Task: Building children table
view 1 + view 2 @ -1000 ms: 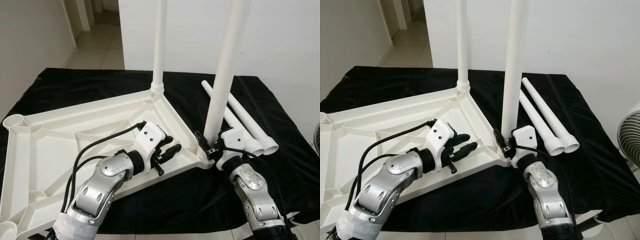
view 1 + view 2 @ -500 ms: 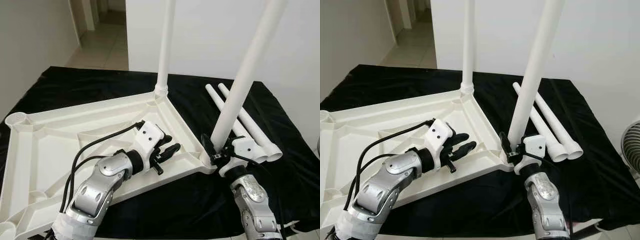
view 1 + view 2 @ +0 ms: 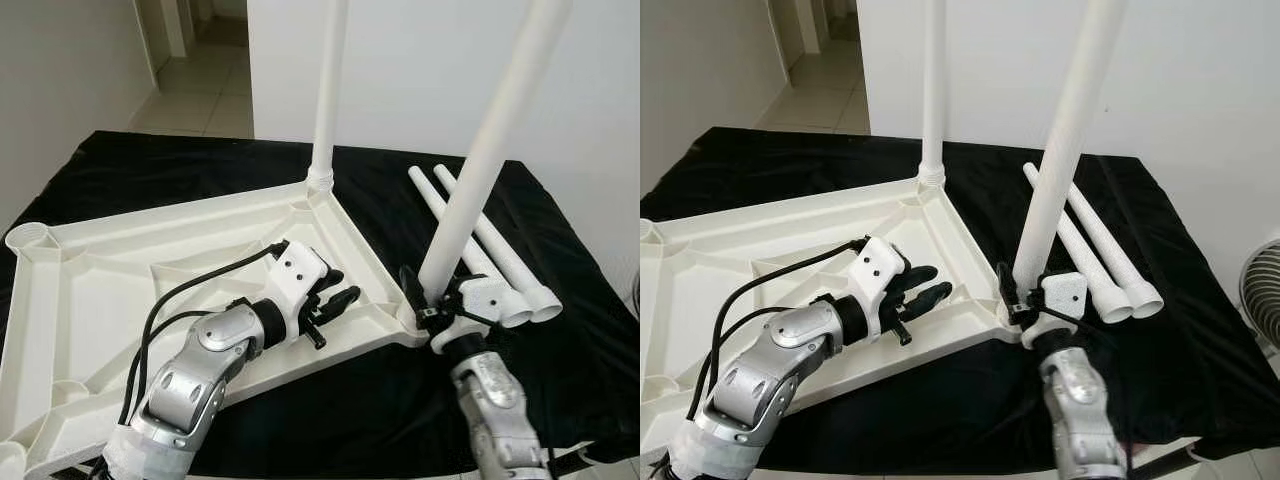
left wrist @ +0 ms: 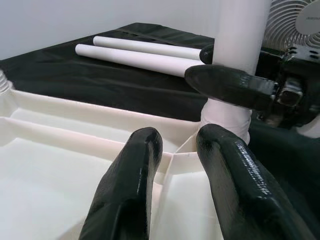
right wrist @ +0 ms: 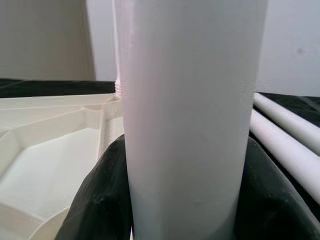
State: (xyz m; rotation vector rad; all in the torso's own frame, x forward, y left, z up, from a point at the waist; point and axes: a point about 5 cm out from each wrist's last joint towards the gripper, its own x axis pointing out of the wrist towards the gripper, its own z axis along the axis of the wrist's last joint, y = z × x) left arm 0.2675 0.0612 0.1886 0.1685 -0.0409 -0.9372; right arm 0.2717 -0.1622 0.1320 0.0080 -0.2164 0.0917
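You have the white tabletop [image 3: 120, 290] lying upside down on the black-draped counter [image 3: 560, 380], ribs facing up. One white leg [image 3: 328, 90] stands upright in the far corner socket. Your right tool [image 3: 432, 300] is pinching a second leg [image 3: 490, 150] near its base, one black finger on each side of the tube, with the foot of the leg at the near right corner socket [image 3: 410, 322]; the leg tilts to the right as it rises. Your left tool [image 3: 335, 300] rests over the tabletop's underside just beside that corner, its two fingers [image 4: 132, 185] slightly spread and holding nothing, tips pointing toward the gripped leg. Two spare legs [image 3: 480, 250] lie side by side on the counter, to the right of the tabletop, close behind your right tool.
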